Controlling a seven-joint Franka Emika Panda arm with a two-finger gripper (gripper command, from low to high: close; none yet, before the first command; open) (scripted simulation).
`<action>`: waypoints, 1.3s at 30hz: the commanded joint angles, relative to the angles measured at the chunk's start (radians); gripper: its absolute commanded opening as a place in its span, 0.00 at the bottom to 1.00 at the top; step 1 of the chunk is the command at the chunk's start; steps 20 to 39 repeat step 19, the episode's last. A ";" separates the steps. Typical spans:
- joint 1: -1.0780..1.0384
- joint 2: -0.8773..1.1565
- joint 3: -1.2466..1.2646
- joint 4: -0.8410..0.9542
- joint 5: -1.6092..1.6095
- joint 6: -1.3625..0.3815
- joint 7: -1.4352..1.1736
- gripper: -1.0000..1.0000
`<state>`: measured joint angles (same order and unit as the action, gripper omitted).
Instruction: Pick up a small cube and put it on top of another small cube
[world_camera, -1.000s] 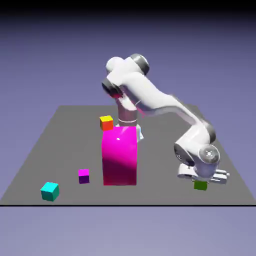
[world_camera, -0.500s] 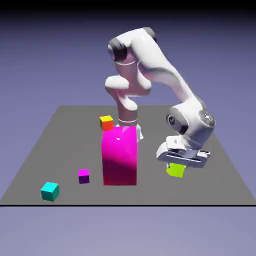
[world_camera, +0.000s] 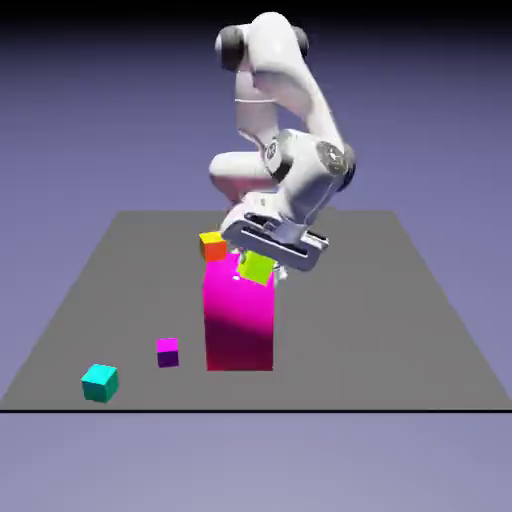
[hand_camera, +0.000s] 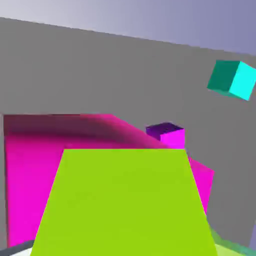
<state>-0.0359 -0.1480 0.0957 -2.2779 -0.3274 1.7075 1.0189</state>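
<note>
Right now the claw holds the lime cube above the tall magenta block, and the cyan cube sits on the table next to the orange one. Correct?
Not quite. The claw does hold the lime cube above the magenta block, but the cyan cube sits far from the orange cube; its nearest neighbour is the purple cube. The exterior view shows this.

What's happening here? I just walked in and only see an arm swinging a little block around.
A white robot arm's gripper is shut on a small lime cube and holds it in the air, above the tall magenta block. An orange cube sits beside that block's top in the exterior view. A purple cube and a cyan cube lie on the grey table. The lime cube has not been set down yet.
</note>
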 joint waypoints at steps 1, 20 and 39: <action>-0.005 -0.023 -0.036 -0.002 0.027 -0.037 -0.026 0.00; -0.055 -0.208 -0.312 -0.165 0.253 -0.195 -0.214 1.00; -0.055 -0.208 -0.312 -0.165 0.253 -0.195 -0.214 1.00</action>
